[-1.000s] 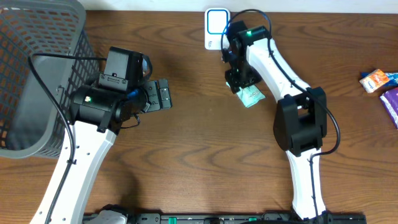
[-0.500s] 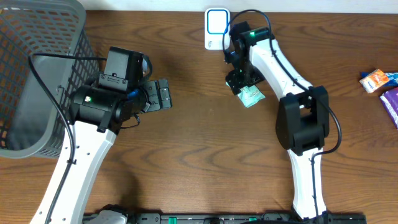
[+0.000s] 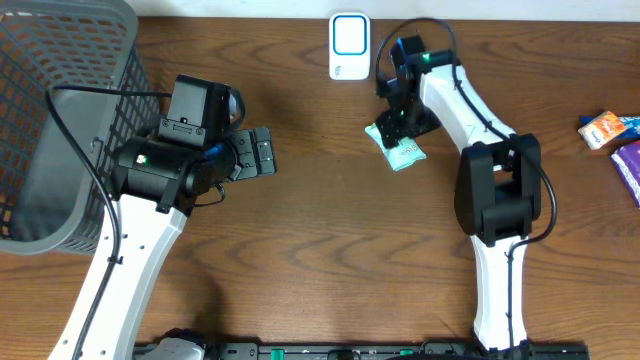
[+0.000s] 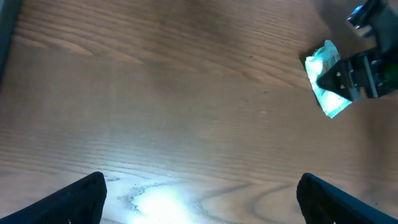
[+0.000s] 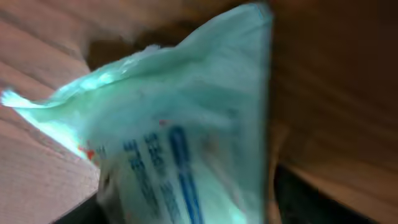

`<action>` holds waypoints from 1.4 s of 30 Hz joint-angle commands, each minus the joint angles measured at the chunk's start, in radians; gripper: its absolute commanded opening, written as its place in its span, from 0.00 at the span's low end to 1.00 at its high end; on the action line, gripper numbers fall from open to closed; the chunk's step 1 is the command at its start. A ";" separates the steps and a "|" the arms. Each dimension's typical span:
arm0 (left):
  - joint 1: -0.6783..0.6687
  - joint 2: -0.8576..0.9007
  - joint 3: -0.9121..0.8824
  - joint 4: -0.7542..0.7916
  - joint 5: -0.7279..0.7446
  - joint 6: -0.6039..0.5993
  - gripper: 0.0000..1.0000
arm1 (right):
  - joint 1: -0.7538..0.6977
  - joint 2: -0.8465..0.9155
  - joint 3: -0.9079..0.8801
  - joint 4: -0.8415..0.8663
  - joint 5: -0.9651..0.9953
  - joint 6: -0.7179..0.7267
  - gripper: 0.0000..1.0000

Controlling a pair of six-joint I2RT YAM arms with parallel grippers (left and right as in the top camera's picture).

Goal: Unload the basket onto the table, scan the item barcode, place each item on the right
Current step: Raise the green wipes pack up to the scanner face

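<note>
The item is a mint-green packet (image 3: 401, 153) with blue print, lying on the wooden table just below and right of the white scanner (image 3: 349, 45). My right gripper (image 3: 401, 124) is down over its upper end. In the right wrist view the packet (image 5: 186, 137) fills the space between the dark fingers of the right gripper (image 5: 199, 208), blurred; a strip of wood shows between its right edge and the right finger. In the left wrist view the packet (image 4: 324, 78) sits far off at upper right. My left gripper (image 3: 262, 153) hangs wide open with nothing in it (image 4: 199, 199).
A grey mesh basket (image 3: 60, 100) fills the far left. At the right edge lie an orange-and-blue packet (image 3: 605, 128) and a purple one (image 3: 630, 165). Bare wood lies between the two arms.
My right gripper has shifted right, away from the scanner. The packet has turned a little, and its upper left corner now shows. The left arm has not moved.
</note>
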 commanded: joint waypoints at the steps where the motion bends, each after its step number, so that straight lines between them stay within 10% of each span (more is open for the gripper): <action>1: 0.005 0.006 0.003 -0.003 -0.013 0.017 0.98 | 0.007 0.003 -0.067 0.031 -0.053 -0.007 0.51; 5: 0.005 0.006 0.003 -0.003 -0.013 0.017 0.98 | 0.009 0.002 -0.076 0.033 -0.060 0.010 0.11; 8: 0.005 0.006 0.003 -0.003 -0.013 0.017 0.98 | 0.013 0.002 -0.049 0.028 -0.060 0.049 0.01; 20: 0.005 0.006 0.003 -0.003 -0.013 0.017 0.98 | 0.020 0.000 0.258 0.150 -0.060 0.342 0.01; 42: 0.005 0.006 0.003 -0.003 -0.013 0.017 0.98 | 0.135 0.037 0.264 0.697 0.170 0.622 0.01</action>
